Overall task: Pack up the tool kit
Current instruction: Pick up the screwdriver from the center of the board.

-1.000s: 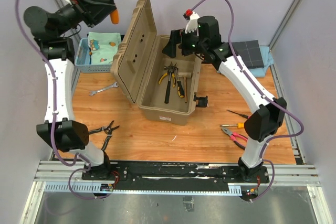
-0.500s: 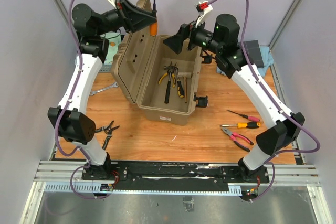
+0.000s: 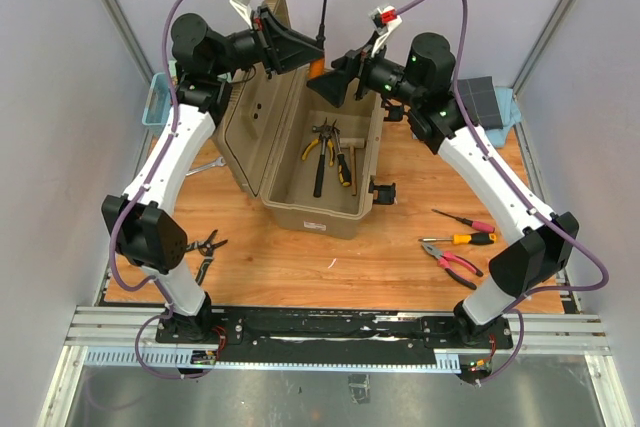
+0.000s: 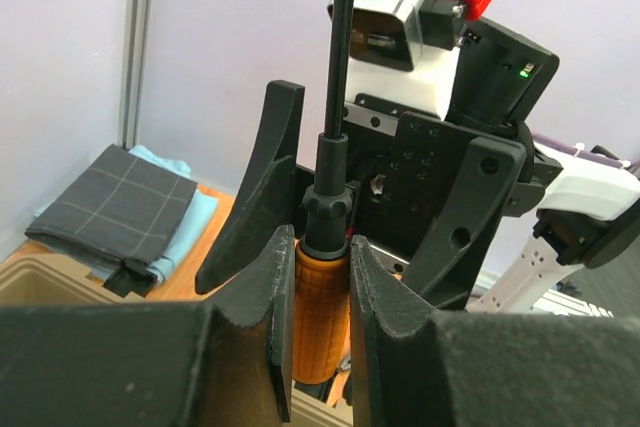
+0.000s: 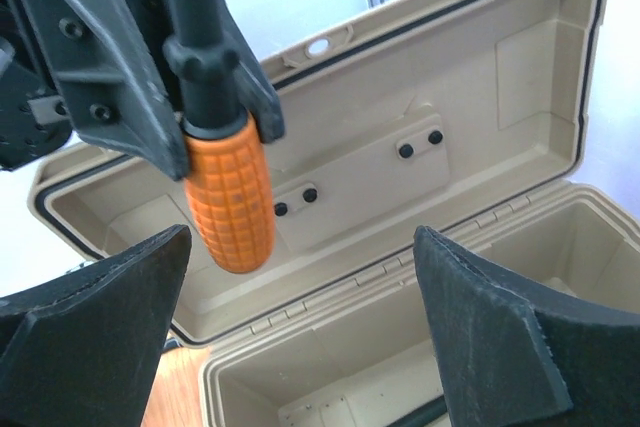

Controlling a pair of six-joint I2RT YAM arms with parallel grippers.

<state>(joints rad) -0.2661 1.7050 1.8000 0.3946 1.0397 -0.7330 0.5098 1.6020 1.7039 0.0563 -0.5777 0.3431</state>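
The tan toolbox (image 3: 320, 202) stands open mid-table, its lid (image 3: 250, 107) upright on the left. Inside lie yellow-handled pliers (image 3: 318, 147) and three more tools. My left gripper (image 3: 308, 52) hangs over the box's far end, shut on the orange handle of a screwdriver (image 4: 320, 312) whose black shaft points up. In the left wrist view the pads (image 4: 282, 297) clamp the handle on both sides. My right gripper (image 3: 335, 82) faces it from the right, open, with its fingers (image 5: 95, 337) spread below and beside the orange handle (image 5: 228, 207) and not touching it.
On the wood to the right lie a red screwdriver (image 3: 465, 219), a yellow screwdriver (image 3: 458, 239) and red pliers (image 3: 452, 263). Black pliers (image 3: 205, 245) and a wrench (image 3: 198, 169) lie left of the box. A blue basket (image 3: 158, 105) and a grey cloth (image 3: 480, 99) sit at the back.
My left arm swung right from above the basket, carrying the screwdriver over the box. The right gripper rose and turned left to face it, its jaws narrowing slightly.
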